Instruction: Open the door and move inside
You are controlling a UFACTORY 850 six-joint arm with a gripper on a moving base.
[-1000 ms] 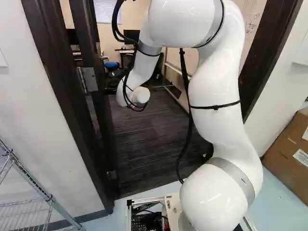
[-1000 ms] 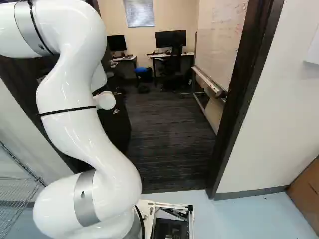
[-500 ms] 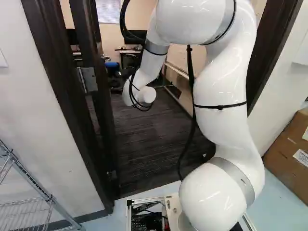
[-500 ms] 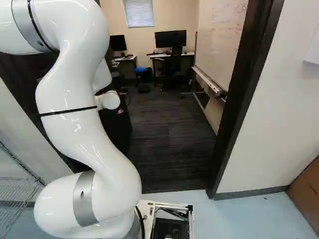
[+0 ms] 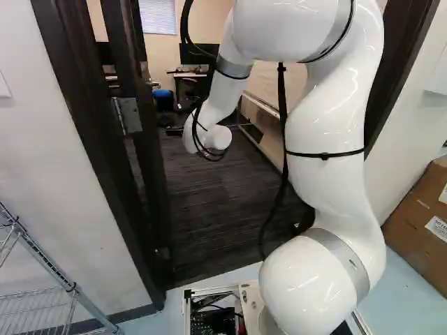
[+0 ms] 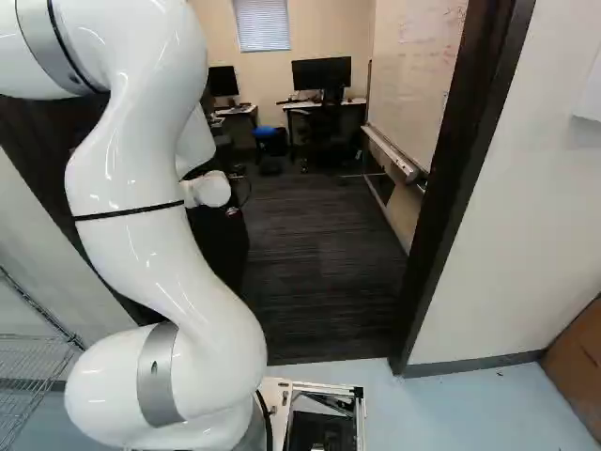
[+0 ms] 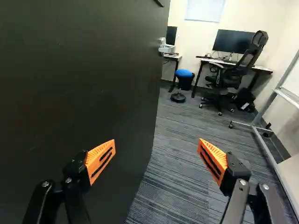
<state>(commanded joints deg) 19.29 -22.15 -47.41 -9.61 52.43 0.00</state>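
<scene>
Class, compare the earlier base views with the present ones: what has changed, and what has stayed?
The arm has swung to the right in both base views, its far end moving away from the hinge. The gripper is open now; whether it let go of anything cannot be told. The base, the open door and the door frame look unchanged.

The window (image 7: 204, 9) was set in the cream rear wall (image 7: 243, 14). One monitor (image 7: 230, 42) stood at the rear edge of the white-topped desk (image 7: 264, 70), with a black chair (image 7: 229, 79) at its front edge (a blue-topped stool (image 7: 183, 73) stood near one corner). Dark striped carpet (image 7: 177, 140) extended beneath the wheeled whiteboard (image 6: 413, 89).
</scene>
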